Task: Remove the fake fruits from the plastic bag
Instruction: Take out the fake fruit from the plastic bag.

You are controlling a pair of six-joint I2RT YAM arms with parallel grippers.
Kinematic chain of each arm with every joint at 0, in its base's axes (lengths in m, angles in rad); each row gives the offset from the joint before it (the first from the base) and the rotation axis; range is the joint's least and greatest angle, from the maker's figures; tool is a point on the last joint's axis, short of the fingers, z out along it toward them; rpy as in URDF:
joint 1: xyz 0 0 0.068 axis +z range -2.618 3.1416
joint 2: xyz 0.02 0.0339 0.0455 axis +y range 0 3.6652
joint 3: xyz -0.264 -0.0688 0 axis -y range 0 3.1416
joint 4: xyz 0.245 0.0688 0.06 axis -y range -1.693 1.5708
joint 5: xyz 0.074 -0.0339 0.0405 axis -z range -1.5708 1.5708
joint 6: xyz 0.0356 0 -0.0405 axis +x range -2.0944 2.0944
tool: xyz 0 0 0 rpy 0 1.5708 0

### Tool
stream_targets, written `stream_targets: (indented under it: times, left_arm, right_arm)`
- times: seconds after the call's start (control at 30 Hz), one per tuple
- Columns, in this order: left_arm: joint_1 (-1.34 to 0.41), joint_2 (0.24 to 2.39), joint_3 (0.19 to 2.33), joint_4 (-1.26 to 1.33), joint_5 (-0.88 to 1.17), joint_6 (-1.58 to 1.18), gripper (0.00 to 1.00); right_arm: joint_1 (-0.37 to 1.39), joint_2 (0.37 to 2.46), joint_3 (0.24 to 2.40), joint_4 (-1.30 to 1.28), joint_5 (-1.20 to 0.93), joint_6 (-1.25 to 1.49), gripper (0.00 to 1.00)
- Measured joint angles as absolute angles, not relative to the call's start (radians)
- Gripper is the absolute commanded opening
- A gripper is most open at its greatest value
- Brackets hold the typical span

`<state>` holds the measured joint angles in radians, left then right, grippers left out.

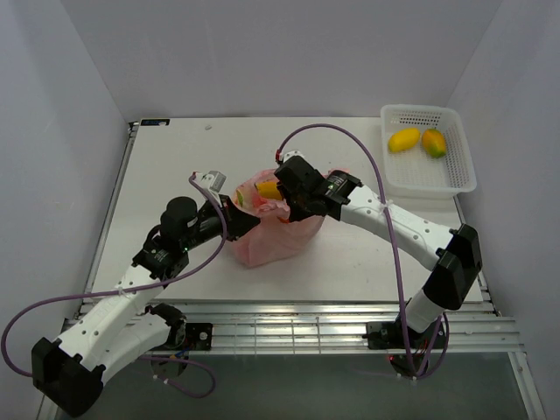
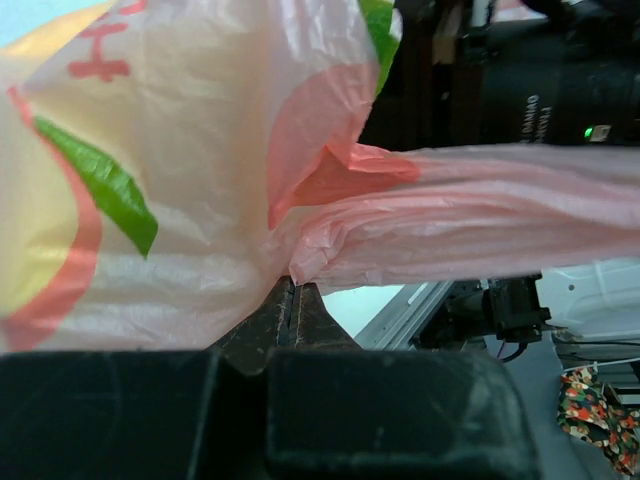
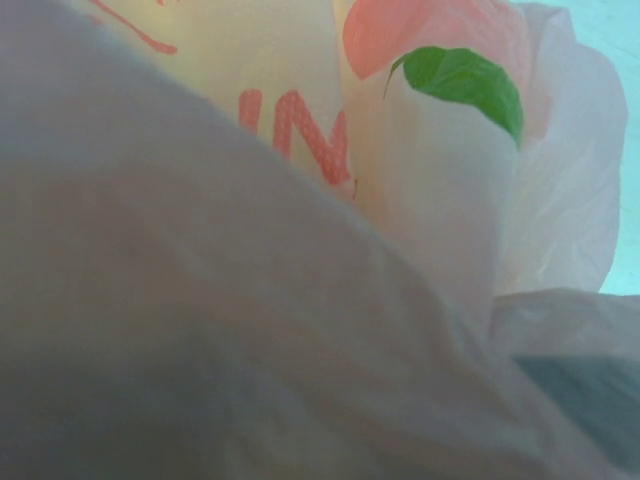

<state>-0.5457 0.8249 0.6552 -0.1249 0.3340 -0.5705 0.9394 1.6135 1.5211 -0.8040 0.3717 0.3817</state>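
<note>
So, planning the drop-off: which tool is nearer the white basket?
Right. The right tool reaches into the pink bag's mouth, with the white basket off to its far right; the left tool pinches the bag's left side, farther away.

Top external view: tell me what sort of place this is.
Probably a robot-manipulation test cell: a white table boxed in by plain walls, a left arm and right arm bolted at its edge, plus a pink plastic bag as prop.

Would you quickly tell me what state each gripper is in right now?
Left gripper: closed, pinching the plastic bag.
Right gripper: at the bag's mouth, fingers hidden; cannot be told.
</note>
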Motion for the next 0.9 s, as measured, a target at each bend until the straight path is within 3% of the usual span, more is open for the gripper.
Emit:
stream_targets:
  times: [0.33, 0.6, 0.9]
  left_arm:
    - [-0.546, 0.820, 0.690, -0.097, 0.359, -0.568, 0.00]
    - [-0.548, 0.743, 0.687, -0.139, 0.321, -0.557, 0.00]
    - [-0.554, 0.671, 0.683, -0.185, 0.232, -0.566, 0.00]
  right_arm:
    - [0.951, 1.592, 1.529, -0.780, 0.207, 0.377, 0.08]
    - [0.932, 1.205, 1.327, -0.837, 0.397, 0.385, 0.08]
    - [0.916, 1.002, 1.229, -0.839, 0.300, 0.301, 0.08]
